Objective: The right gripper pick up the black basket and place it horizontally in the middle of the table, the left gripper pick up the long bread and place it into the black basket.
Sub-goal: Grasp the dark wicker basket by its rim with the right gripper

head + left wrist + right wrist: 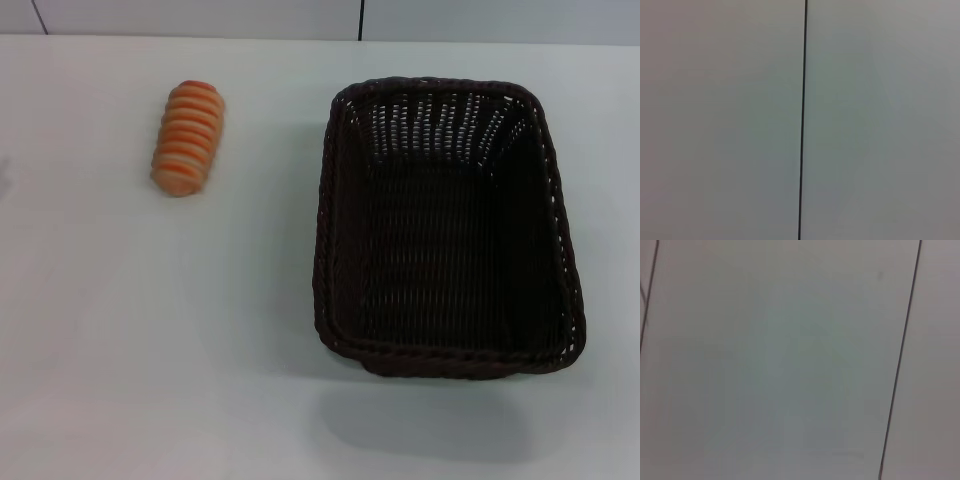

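Plain white smooth table [120,380] across the whole head view, pale panelled wall along the far edge. Large rectangular dark woven wicker basket, the black basket [448,230], standing upright on the right side, long axis running near to far, braided rim intact, nothing inside. Small oblong orange-brown loaf with pale crosswise ridges, the long bread [188,137], lying far left on the bare tabletop, well apart from the basket. No arm or gripper visible from the head.

Left wrist view: flat pale panels split by one thin dark seam, nothing else; left gripper not in view, jaw state impossible to tell.

Right wrist view: same pale panelling with slanted dark seams; right gripper not in view, jaw state likewise unknown.

Judged status: neither step begun; basket not yet turned crosswise or centred.

Risks from here: thin grip on sloped openwork wall likely to let the basket tilt or swing during rotation; off-centre placement could crowd the loaf; rounded loaf liable to roll from a pinch.
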You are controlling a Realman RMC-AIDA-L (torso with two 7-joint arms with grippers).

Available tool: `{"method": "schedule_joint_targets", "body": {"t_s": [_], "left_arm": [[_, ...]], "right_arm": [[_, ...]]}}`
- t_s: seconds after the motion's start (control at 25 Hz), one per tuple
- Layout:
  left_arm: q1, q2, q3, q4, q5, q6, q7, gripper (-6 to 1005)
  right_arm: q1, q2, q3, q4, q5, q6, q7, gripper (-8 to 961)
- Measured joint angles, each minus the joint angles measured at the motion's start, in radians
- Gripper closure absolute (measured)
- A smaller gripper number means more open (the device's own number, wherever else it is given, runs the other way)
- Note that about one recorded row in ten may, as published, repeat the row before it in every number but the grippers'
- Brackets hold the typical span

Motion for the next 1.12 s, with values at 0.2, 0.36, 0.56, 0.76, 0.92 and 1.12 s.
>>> {"method": "schedule_joint_targets", "body": {"t_s": [0.2,0.36,0.56,0.76,0.92,1.12], "left_arm": [[0.0,0.001,-0.001,0.0,0.004,-0.002,0.001,171],[0.0,0.002,-0.006,0.0,0.004,-0.001,0.002,171],[0.003,0.003,-0.007,0.01,0.004,-0.002,-0.001,172],[0.002,0.003,-0.005,0.015,0.005,-0.003,-0.005,172],[-0.003,0.003,0.0,0.019,0.008,-0.016,0.0,172],[-0.006,0.003,0.0,0.022,0.008,-0.016,-0.002,172]], "right_arm": [[-0.05,0.0,0.039,0.244,0.005,0.323,0.006,460],[-0.073,-0.001,0.086,0.363,0.064,0.513,0.006,460],[0.036,-0.009,0.306,0.352,0.317,0.806,-0.037,460],[0.151,-0.009,0.532,0.349,0.46,1.064,-0.11,460],[0.325,-0.009,0.723,0.348,0.469,1.313,-0.148,461],[0.522,-0.016,0.92,0.347,0.467,1.536,-0.187,461]]}}
